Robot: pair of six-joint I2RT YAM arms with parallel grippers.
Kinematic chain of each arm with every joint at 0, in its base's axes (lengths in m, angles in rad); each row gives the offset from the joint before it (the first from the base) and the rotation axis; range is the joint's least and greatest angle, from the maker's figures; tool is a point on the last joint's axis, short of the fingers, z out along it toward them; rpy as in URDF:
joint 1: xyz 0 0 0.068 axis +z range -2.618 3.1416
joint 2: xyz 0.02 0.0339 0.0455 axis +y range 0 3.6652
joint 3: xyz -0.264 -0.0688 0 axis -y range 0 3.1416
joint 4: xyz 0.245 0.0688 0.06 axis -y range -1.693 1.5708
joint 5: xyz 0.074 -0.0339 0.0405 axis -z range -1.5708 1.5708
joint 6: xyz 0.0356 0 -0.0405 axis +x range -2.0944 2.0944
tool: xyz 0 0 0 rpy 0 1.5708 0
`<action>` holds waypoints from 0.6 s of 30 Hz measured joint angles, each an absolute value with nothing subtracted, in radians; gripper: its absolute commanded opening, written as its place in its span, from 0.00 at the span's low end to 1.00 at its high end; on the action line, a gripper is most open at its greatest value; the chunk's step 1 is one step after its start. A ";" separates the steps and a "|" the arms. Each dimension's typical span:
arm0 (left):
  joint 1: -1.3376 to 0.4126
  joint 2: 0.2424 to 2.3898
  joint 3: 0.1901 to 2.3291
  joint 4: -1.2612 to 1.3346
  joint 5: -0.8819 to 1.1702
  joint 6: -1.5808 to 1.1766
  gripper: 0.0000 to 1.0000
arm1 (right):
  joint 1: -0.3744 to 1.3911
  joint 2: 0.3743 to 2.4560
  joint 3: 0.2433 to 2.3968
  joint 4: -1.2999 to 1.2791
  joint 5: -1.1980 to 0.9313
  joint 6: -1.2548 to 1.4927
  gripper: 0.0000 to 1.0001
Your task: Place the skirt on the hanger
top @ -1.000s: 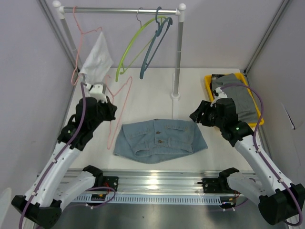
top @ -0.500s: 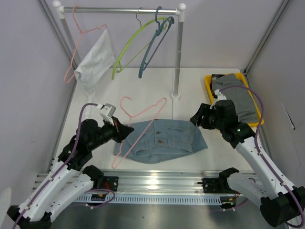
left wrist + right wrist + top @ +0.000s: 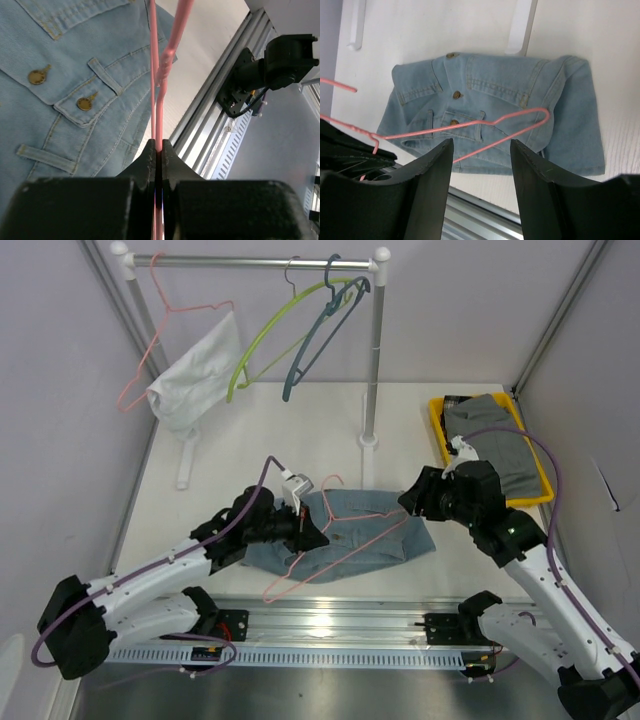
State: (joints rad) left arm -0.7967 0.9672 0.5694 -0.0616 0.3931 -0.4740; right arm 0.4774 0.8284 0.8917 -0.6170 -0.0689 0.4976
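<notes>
A light blue denim skirt lies flat on the white table near the front edge; it also shows in the right wrist view and the left wrist view. My left gripper is shut on a pink wire hanger and holds it low over the skirt's left half. The hanger's wire runs out from between my left fingers, and its loop lies across the skirt in the right wrist view. My right gripper is open and empty above the skirt's right end.
A clothes rail at the back carries a pink hanger with a white cloth, a green hanger and a blue hanger. Its post stands behind the skirt. A yellow tray with grey clothes sits back right.
My left arm has swung down and right from the rail, carrying the pink hanger over the skirt. My right gripper has moved slightly towards the skirt.
</notes>
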 measured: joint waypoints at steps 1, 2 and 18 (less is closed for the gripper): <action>-0.797 0.978 0.566 -0.047 0.401 -0.476 0.00 | 0.481 0.823 0.883 -0.618 -0.068 0.500 0.54; -0.797 1.001 0.558 -0.012 0.422 -0.480 0.00 | 0.487 0.816 0.870 -0.619 -0.066 0.504 0.54; -0.810 1.277 0.491 0.353 0.640 -0.527 0.00 | 0.621 0.808 0.654 -0.624 0.050 0.592 0.53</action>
